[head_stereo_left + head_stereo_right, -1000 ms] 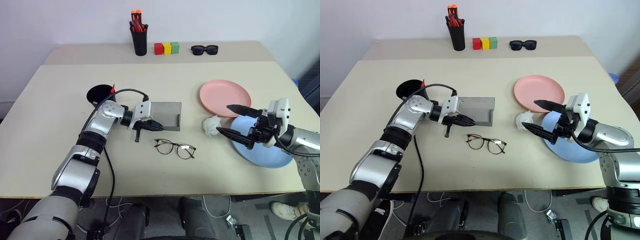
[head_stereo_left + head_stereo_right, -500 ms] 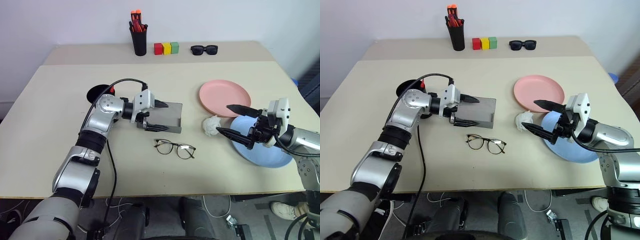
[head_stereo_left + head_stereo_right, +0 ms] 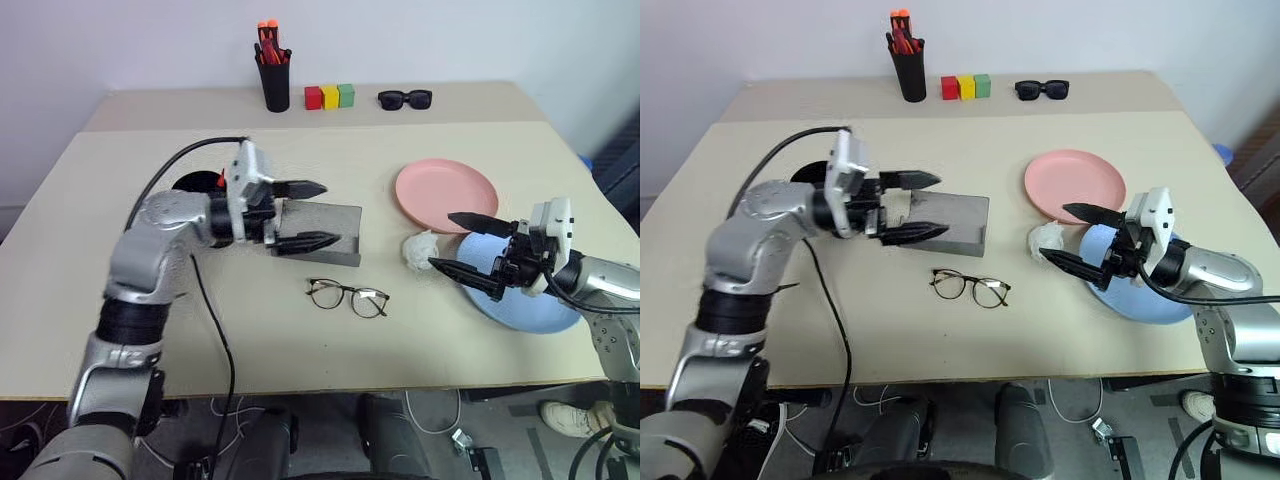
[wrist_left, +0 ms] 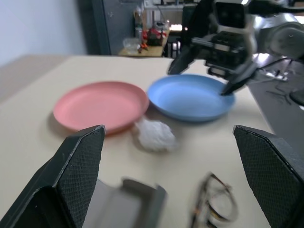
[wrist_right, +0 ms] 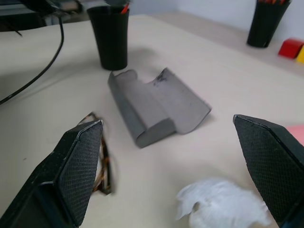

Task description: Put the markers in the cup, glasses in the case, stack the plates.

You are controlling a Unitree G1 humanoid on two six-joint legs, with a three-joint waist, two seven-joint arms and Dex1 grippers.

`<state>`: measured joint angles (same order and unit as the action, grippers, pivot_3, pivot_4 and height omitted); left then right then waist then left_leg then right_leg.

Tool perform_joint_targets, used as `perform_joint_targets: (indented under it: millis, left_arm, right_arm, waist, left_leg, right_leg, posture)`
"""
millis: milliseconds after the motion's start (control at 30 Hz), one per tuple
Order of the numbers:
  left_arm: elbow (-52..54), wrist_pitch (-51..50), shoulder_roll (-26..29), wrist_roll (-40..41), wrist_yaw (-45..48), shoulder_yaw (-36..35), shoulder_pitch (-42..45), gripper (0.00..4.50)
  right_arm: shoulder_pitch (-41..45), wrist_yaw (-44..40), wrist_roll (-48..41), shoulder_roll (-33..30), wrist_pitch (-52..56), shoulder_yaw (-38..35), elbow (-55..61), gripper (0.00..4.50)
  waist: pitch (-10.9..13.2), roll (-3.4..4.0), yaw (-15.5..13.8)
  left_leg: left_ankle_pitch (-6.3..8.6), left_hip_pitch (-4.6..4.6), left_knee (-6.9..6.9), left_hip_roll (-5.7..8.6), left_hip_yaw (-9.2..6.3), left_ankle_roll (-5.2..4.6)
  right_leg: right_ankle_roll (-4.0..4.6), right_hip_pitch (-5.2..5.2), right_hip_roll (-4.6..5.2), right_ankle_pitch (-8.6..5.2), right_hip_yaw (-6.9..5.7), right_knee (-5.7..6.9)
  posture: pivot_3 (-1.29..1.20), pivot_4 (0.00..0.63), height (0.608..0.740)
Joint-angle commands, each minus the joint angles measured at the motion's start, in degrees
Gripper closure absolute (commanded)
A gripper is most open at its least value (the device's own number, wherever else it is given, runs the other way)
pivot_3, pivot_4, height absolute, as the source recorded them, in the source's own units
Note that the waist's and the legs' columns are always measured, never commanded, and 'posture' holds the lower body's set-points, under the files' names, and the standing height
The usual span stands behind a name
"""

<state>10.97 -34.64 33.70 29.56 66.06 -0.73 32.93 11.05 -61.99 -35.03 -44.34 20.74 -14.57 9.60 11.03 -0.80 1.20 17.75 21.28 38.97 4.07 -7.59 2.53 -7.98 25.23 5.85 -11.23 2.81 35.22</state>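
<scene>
Left gripper (image 3: 308, 214) now raised, fingers spread, above open case (image 3: 322, 232), glasses (image 3: 347, 296) nearby.

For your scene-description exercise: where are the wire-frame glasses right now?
In the left eye view the glasses lie on the table near its front middle, just in front of the open grey case, left of the crumpled white tissue.

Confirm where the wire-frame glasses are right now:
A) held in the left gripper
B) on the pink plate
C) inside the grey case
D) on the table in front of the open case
D: the glasses lie on the bare table just in front of the open grey case, apart from it.
</scene>
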Motion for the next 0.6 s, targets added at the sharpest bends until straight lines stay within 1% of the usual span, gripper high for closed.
perform_joint_targets:
  millis: [33,67,133,233,300,333,367,433,567,600]
  left_arm:
    - [5.0,-2.0,5.6,4.0,1.4,-6.2,-5.9,0.06]
    - [5.7,-0.6,7.7,4.3,2.6,-8.3,-8.9,0.06]
    - [6.2,2.3,10.2,4.4,3.6,-11.6,-13.6,0.06]
    - [4.3,6.1,12.7,4.7,5.6,-16.1,-19.4,0.06]
    - [3.0,8.9,13.7,4.3,7.2,-17.3,-22.0,0.06]
    - [1.8,10.7,14.2,3.7,8.1,-17.8,-23.3,0.06]
    - [0.6,11.9,14.6,3.3,8.6,-18.3,-24.2,0.06]
    - [-0.4,14.2,15.6,2.7,9.4,-18.6,-25.0,0.06]
    - [-1.7,14.5,17.4,3.4,9.7,-18.4,-24.8,0.06]
    - [-2.1,15.1,17.7,3.1,9.7,-18.3,-24.8,0.06]
  right_arm:
    - [1.3,2.1,-2.2,-1.4,3.8,-0.1,6.1,0.00]
    - [1.7,3.4,-2.7,-1.4,5.6,0.6,8.4,0.00]
    - [2.7,5.9,-3.0,-1.0,8.5,2.2,12.3,0.00]
    - [5.2,11.2,-3.3,0.4,14.2,6.5,17.9,0.00]
    - [6.5,13.9,-2.8,1.2,16.8,9.3,20.8,0.00]
    - [7.0,15.4,1.5,0.4,16.9,13.2,22.3,0.00]
    - [7.6,16.6,5.0,-1.1,19.3,17.7,23.0,0.00]
    - [8.4,18.7,10.3,-2.8,22.2,23.9,23.6,0.00]
    - [12.5,22.7,16.6,-1.9,26.9,31.0,22.7,0.00]
    - [13.3,23.2,16.6,-1.2,29.2,31.8,22.3,0.00]
  waist:
    - [0.0,0.00,-0.3]
    - [0.0,0.01,-0.2]
    - [0.0,0.01,-0.3]
    - [0.0,0.01,-0.5]
    - [0.0,0.01,-0.8]
    - [0.0,0.00,-0.8]
    - [0.0,0.00,-0.8]
    - [0.0,-0.01,-0.8]
    - [0.0,-0.02,-0.5]
    - [0.0,-0.02,-0.4]
  left_leg:
    - [0.00,0.01,0.01,0.00,0.00,0.00]
    - [-0.01,0.02,0.03,0.00,0.00,0.01]
    - [0.00,0.01,0.00,-0.02,0.00,0.01]
    - [-0.01,0.02,0.02,-0.02,0.00,0.01]
    - [-0.01,0.03,0.02,-0.02,-0.01,0.01]
    - [-0.01,0.05,0.02,-0.02,-0.02,0.01]
    - [-0.01,0.05,0.02,-0.01,-0.01,0.01]
    - [-0.01,0.05,0.02,-0.01,0.00,0.01]
    - [0.00,0.09,0.02,-0.01,0.00,0.01]
    - [0.00,0.08,0.02,-0.01,0.01,0.01]
  right_leg:
    - [0.00,-0.01,0.00,0.00,0.00,0.00]
    - [0.00,-0.01,0.00,0.00,0.00,0.00]
    - [0.02,0.00,-0.01,-0.01,0.00,0.01]
    - [0.02,-0.03,0.00,-0.01,0.00,-0.04]
    - [0.02,-0.04,0.00,-0.01,-0.01,-0.06]
    - [0.02,-0.04,0.01,-0.01,-0.02,-0.08]
    - [0.02,-0.05,0.01,-0.01,-0.02,-0.09]
    - [0.02,-0.04,0.02,-0.01,-0.03,-0.11]
    - [0.03,-0.02,0.02,-0.02,-0.05,-0.12]
    - [0.03,0.00,0.02,-0.02,-0.05,-0.12]
  posture:
    - [0.00,0.150,0.740]
    - [0.00,0.150,0.740]
    - [0.00,0.150,0.740]
    - [0.00,0.150,0.740]
    - [0.00,0.150,0.740]
    - [0.00,0.150,0.740]
    - [0.00,0.150,0.740]
    - [0.00,0.150,0.740]
    - [0.00,0.150,0.740]
    - [0.00,0.150,0.740]
